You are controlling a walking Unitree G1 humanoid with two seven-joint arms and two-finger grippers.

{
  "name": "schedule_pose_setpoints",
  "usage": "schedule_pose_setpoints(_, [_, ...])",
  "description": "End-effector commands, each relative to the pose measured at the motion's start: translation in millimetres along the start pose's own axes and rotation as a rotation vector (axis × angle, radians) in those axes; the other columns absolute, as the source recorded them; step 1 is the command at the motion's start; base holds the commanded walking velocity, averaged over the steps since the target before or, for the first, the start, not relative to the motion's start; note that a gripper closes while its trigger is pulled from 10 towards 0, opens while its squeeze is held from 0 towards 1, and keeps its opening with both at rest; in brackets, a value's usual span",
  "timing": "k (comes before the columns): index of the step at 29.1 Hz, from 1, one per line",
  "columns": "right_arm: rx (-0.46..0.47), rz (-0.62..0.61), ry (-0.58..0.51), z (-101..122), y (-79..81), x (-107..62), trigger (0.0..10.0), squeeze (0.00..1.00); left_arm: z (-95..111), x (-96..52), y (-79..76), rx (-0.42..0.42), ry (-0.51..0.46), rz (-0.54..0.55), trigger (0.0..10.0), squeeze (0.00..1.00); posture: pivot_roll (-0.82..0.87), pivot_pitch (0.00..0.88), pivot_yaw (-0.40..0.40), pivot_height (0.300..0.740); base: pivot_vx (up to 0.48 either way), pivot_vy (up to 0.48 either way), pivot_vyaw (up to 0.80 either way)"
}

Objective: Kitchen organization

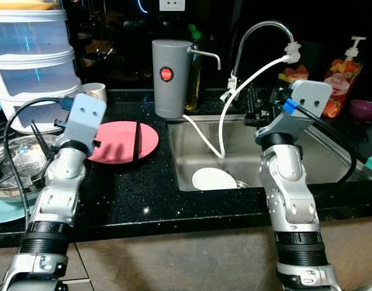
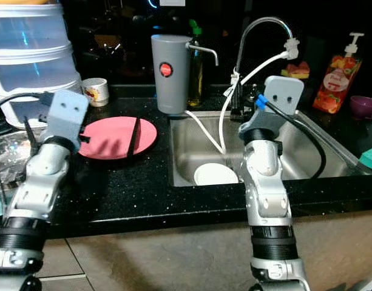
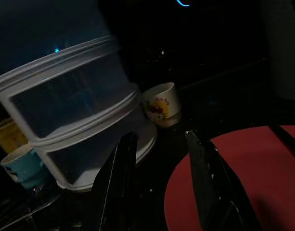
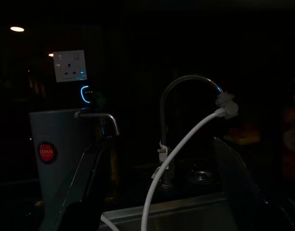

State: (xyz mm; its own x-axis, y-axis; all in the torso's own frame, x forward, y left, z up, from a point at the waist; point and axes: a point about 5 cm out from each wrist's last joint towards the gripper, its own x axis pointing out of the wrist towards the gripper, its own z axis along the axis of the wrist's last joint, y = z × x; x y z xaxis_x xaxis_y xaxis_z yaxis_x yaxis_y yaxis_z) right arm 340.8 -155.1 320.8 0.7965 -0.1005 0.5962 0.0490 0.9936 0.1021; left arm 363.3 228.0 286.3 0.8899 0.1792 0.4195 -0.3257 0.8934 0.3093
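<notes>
The robot stands at a black speckled countertop (image 1: 143,200) with a stainless steel sink (image 1: 331,159) set into it, both arms raised over the counter edge. The left gripper (image 3: 159,185) hovers above the near-left rim of a red plate (image 1: 116,140), its two black fingers (image 3: 119,183) spread apart with nothing between them; in the left wrist view they frame the plate's edge and the counter beside it. A dark chopstick-like utensil (image 1: 136,140) lies across the plate. Behind and to the left of the plate stands a stack of translucent plastic containers (image 1: 31,60), with a small white cup bearing a printed picture (image 3: 161,103) just beside its base and a light blue cup (image 3: 17,166) on the other side. A steel bowl (image 1: 19,160) sits at the counter's left end, near the left arm. The right gripper (image 4: 159,187) is held above the sink's front part, its fingers (image 4: 87,185) wide open and empty, pointing toward the curved faucet (image 1: 261,30). A white hose (image 1: 234,100) runs from the faucet's spout down into the basin, where a white plate (image 1: 213,179) lies on the bottom close to the front wall. A tall grey water dispenser with a red round label (image 1: 170,76) stands on the counter at the sink's back-left corner. To the right of the sink are an orange soap pouch with a pump (image 1: 343,79) and a purple bowl (image 1: 363,110).
</notes>
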Motion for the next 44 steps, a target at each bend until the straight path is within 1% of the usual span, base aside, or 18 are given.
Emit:
schedule_pose_setpoints(1, [-0.023, -0.006, -0.012, 3, -4.3, -3.1, 10.0, 0.00, -1, 1.3, 4.1, -0.141, 0.072, -0.021, 10.0, 0.00, 0.12, 0.016, -0.028, 0.740, 0.000, 0.000, 0.00])
schedule_pose_setpoints(4, [-0.025, -0.010, -0.011, 3, -6.0, -4.0, 10.0, 0.00, 4, 1.9, -0.7, -0.227, 0.090, -0.142, 10.0, 0.00, 0.12, 0.016, -0.028, 0.740, 0.000, 0.000, 0.00])
schedule_pose_setpoints(7, [-0.025, -0.013, -0.009, 2, -6.8, -4.4, 10.0, 0.00, 11, 4.2, -2.7, -0.217, 0.079, -0.189, 10.0, 0.00, 0.13, 0.011, -0.031, 0.740, 0.000, 0.000, 0.00])
schedule_pose_setpoints(10, [-0.022, -0.015, -0.009, 2, -5.1, -4.7, 10.0, 0.00, 43, 21.5, -1.0, -0.168, -0.023, -0.235, 10.0, 0.00, 0.13, 0.017, -0.022, 0.740, 0.000, 0.000, 0.00])
schedule_pose_setpoints(14, [-0.021, -0.016, -0.010, 2, -4.1, -4.9, 10.0, 0.00, 57, 29.9, -1.7, -0.157, -0.054, -0.236, 10.0, 0.00, 0.12, 0.017, -0.019, 0.740, 0.000, 0.000, 0.00])
schedule_pose_setpoints(16, [-0.022, -0.021, -0.006, 0, -4.9, -6.2, 10.0, 0.00, 80, 39.4, -20.0, -0.197, -0.105, -0.334, 10.0, 0.00, 0.12, 0.017, -0.015, 0.740, 0.000, 0.000, 0.00])
schedule_pose_setpoints(19, [-0.025, -0.025, -0.004, 0, -6.1, -7.2, 10.0, 0.00, 87, 41.7, -34.5, -0.247, -0.092, -0.396, 10.0, 0.00, 0.11, 0.018, -0.011, 0.740, 0.000, 0.000, 0.00])
schedule_pose_setpoints(20, [-0.027, -0.029, -0.003, 0, -7.0, -7.6, 10.0, 0.00, 85, 40.7, -50.4, -0.327, -0.035, -0.480, 10.0, 0.00, 0.11, 0.018, -0.005, 0.740, 0.000, 0.000, 0.00])
schedule_pose_setpoints(22, [-0.027, -0.029, -0.003, 0, -7.0, -7.6, 10.0, 0.00, 85, 40.7, -50.4, -0.327, -0.035, -0.480, 10.0, 0.00, 0.11, 0.018, -0.005, 0.740, 0.000, 0.000, 0.00])
schedule_pose_setpoints(24, [-0.032, -0.036, -0.003, 0, -8.2, -8.4, 10.0, 0.00, 76, 36.5, -76.8, -0.399, 0.069, -0.600, 10.0, 0.00, 0.09, 0.020, 0.008, 0.740, 0.000, 0.000, 0.00])
schedule_pose_setpoints(27, [-0.037, -0.046, -0.003, 0, -9.8, -9.8, 10.0, 0.00, 62, 37.3, -93.5, -0.356, 0.169, -0.593, 10.0, 0.00, 0.08, 0.023, 0.012, 0.740, 0.000, 0.000, 0.00])
schedule_pose_setpoints(28, [-0.042, -0.050, -0.002, 1, -10.9, -10.9, 10.0, 0.00, 54, 40.4, -95.0, -0.343, 0.217, -0.543, 10.0, 0.29, 0.08, 0.024, 0.014, 0.740, 0.000, 0.000, 0.00])
schedule_pose_setpoints(29, [-0.042, -0.050, -0.002, 1, -10.9, -10.9, 10.0, 0.00, 54, 40.4, -95.0, -0.343, 0.217, -0.543, 10.0, 0.29, 0.08, 0.024, 0.014, 0.740, 0.000, 0.000, 0.00])
schedule_pose_setpoints(30, [-0.048, -0.056, 0.001, 0, -13.1, -13.2, 10.0, 0.00, 43, 46.4, -90.7, -0.344, 0.283, -0.441, 10.0, 1.00, 0.08, 0.025, 0.015, 0.740, 0.000, 0.000, 0.00])
schedule_pose_setpoints(40, [-0.053, -0.026, 0.010, 0, -10.3, -12.6, 10.0, 0.00, 20, 43.6, -95.2, -0.433, 0.462, -0.398, 10.0, 1.00, 0.07, 0.038, 0.007, 0.740, 0.000, 0.000, 0.00])
schedule_pose_setpoints(41, [-0.058, 0.044, 0.015, 1, -3.7, -12.0, 10.0, 0.00, 17, 42.9, -95.0, -0.448, 0.492, -0.386, 10.0, 0.00, 0.07, 0.038, 0.007, 0.740, 0.000, 0.000, 0.00])
schedule_pose_setpoints(42, [-0.058, 0.044, 0.015, 1, -3.7, -12.0, 10.0, 0.00, 17, 42.9, -95.0, -0.448, 0.492, -0.386, 10.0, 0.00, 0.07, 0.038, 0.007, 0.740, 0.000, 0.000, 0.00])
schedule_pose_setpoints(44, [-0.054, 0.247, 0.058, -1, 15.7, -15.5, 10.0, 0.00, 12, 43.5, -91.3, -0.465, 0.534, -0.355, 10.0, 0.00, 0.07, 0.050, 0.012, 0.740, 0.000, 0.000, 0.00])
